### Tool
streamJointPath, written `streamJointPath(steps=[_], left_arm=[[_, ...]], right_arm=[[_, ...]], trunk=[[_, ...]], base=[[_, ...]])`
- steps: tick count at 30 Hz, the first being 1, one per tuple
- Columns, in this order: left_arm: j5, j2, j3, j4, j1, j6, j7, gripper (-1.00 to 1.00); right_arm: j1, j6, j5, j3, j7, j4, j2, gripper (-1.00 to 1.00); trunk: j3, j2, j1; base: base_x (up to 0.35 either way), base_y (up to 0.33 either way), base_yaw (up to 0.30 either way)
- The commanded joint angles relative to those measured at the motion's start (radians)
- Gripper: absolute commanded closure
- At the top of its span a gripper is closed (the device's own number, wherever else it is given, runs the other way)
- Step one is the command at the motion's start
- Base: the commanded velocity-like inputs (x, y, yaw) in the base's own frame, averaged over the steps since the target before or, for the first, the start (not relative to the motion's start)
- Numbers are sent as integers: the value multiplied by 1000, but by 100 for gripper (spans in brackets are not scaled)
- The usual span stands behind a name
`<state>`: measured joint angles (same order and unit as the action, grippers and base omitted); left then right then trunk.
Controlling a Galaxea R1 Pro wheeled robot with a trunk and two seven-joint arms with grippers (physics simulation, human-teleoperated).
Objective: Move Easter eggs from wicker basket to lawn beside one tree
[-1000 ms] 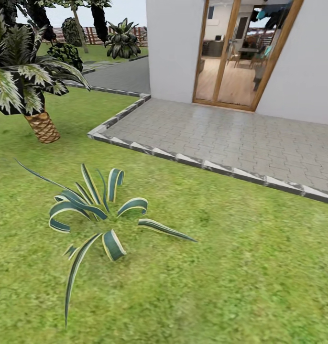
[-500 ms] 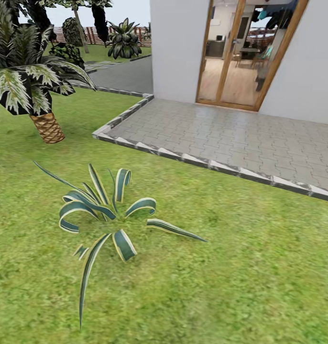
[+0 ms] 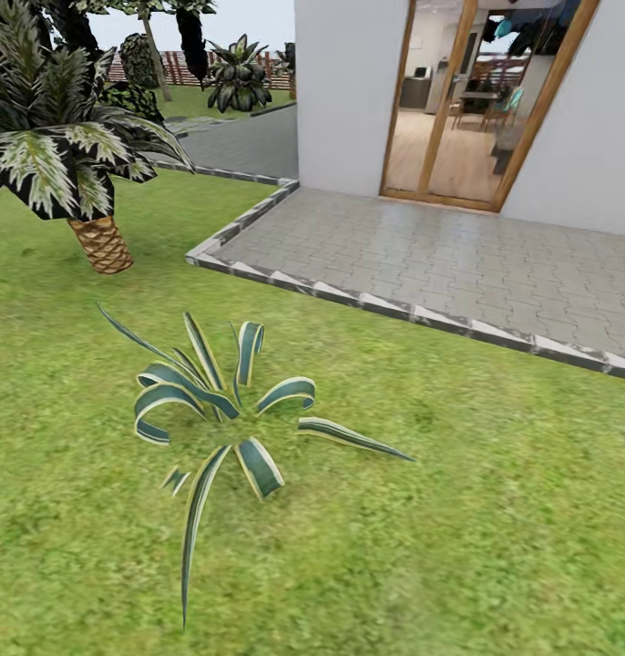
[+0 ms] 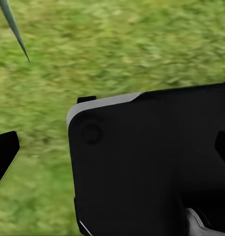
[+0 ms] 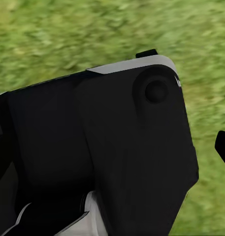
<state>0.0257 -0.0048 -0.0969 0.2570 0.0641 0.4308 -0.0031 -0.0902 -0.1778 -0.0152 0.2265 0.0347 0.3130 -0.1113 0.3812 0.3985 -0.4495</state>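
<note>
The lawn of mottled green grass spreads across the head view. The Easter eggs and the wicker basket are out of view. Far back stands a tree with a thin pale trunk. In the left wrist view my left gripper hangs over grass, with one black fingertip at one edge and the other at the opposite edge, nothing between them. My right gripper likewise shows a fingertip far out at the frame edge, above grass. A black part of the robot's body crosses both wrist views.
A spiky striped plant grows in the grass just ahead. A short palm with a scaly brown trunk stands at the left. A grey paved area with a stone kerb fronts the white house and its glass door.
The whole head view has slid: plant, palm and paving now sit further right in the picture, so the camera has shifted left. Nothing on the ground has moved.
</note>
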Motion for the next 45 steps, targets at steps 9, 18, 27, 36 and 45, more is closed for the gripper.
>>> streamJointPath(steps=[9, 18, 27, 36, 45], left_arm=[[3, 0, -1, -1, 1, 3, 0, -100], [3, 0, -1, -1, 1, 3, 0, -100], [3, 0, -1, -1, 1, 3, 0, -100], [3, 1, -1, 2, 0, 3, -1, -100], [3, 0, -1, 2, 1, 3, 0, -100]], right_arm=[[0, -3, -2, 5, 4, 0, -1, -100], [0, -3, -2, 5, 4, 0, -1, -100], [0, -4, -2, 8, 4, 3, -1, -100], [-1, -1, -2, 6, 1, 96, -6, -100], [-55, 13, -3, -1, -3, 257, -20, -100]], trunk=[[1, 2, 0], [1, 2, 0], [1, 2, 0], [1, 2, 0], [1, 2, 0]], base=[[0, 287, 0], [0, 287, 0], [0, 287, 0], [0, 269, 0], [0, 248, 0]])
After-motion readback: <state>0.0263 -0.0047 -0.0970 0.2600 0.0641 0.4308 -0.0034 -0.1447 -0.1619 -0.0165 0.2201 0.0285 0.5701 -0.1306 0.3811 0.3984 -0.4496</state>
